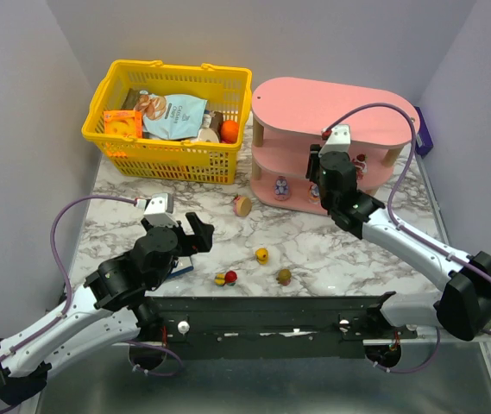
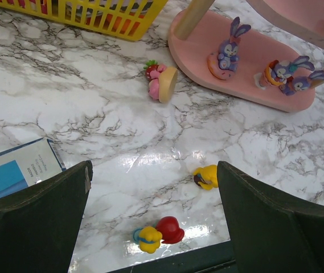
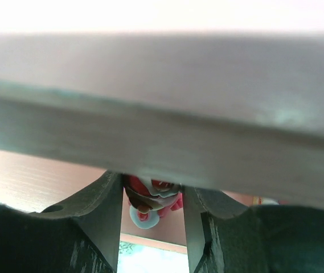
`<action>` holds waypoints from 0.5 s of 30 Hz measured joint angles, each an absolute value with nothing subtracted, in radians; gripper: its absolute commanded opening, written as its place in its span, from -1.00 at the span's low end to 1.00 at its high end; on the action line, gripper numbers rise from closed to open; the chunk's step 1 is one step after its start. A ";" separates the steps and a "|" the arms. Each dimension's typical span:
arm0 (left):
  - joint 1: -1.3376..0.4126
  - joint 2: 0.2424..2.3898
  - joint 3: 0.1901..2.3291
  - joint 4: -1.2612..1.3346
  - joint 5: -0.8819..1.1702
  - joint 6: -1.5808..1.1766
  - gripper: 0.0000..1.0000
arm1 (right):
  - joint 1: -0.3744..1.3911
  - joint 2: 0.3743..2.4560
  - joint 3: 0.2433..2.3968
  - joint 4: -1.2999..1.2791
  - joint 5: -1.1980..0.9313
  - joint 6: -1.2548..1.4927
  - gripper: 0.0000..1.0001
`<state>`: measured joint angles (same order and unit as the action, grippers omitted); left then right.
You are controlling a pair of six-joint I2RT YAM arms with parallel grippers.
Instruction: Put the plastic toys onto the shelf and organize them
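Pink plastic three-tier shelf with light wooden posts (image 1: 305, 99) stands on the white marbled bench (image 1: 331, 246), just right of a yellow mesh shopping basket (image 1: 176, 66) holding snack packets. The right end effector (image 3: 152, 190) reaches in beneath the edge of one tier, its two fingers clamped on a red and white plastic figurine (image 3: 150, 207). Whether that figurine touches the pink board below cannot be told. Purple rabbit-eared figurines (image 2: 228, 51) stand on the bottom tier. The left end effector (image 2: 153, 170) hovers well above the bench, fingers spread wide apart with nothing between them. Four loose toys lie on the bench in front of the shelf: a pink and tan one (image 2: 162, 83) tipped on its side near the shelf, a yellow one (image 2: 206, 176), a red and yellow one (image 2: 159, 233) and a brownish one (image 1: 285, 276). A flat blue rectangular box (image 2: 19, 170) lies just beside the left finger.
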<state>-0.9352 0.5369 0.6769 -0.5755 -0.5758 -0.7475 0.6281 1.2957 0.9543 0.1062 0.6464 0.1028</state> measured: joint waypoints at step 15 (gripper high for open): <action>-0.935 0.537 0.677 -0.575 -0.576 -0.748 0.98 | 0.626 1.295 0.921 0.074 0.649 0.104 0.38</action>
<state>-0.9352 0.5369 0.6769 -0.5755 -0.5758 -0.7475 0.6262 1.2945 0.9207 0.0742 0.6495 0.1036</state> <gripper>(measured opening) 0.988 0.670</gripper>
